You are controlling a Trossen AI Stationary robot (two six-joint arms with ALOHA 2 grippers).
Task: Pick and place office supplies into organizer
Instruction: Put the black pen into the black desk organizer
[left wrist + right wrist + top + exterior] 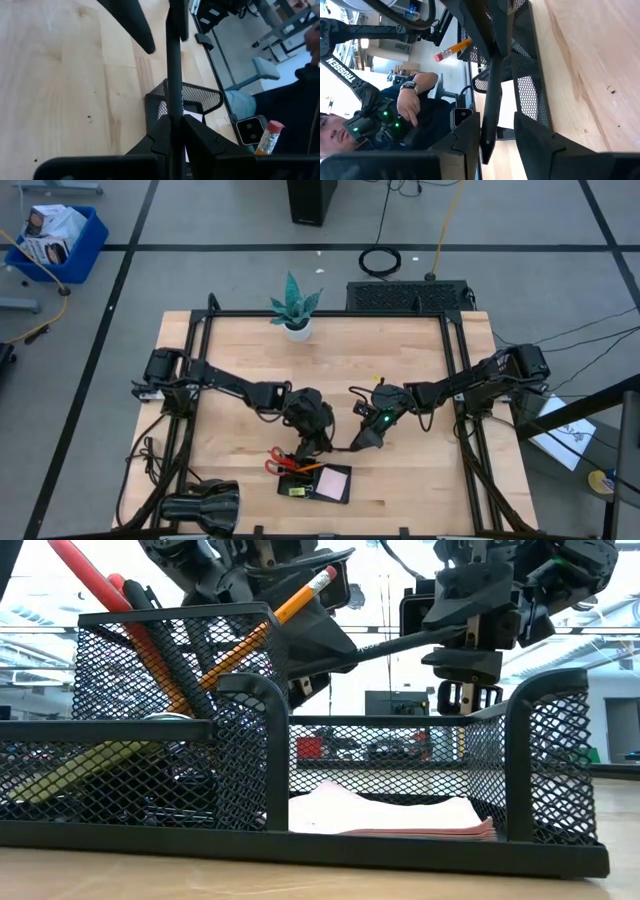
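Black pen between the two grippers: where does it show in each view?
High view: black pen, a thin line at centre from left gripper to right gripper.
Low view: pen slants across the upper middle.
Left wrist view: pen runs up the centre, clamped.
Right wrist view: pen sits between open fingers.
Shared landmark: mesh organizer.

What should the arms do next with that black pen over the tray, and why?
Probably close the right end effector on the pen: it lies between those fingers with a gap on one side, while the left end effector is shut on it further along.
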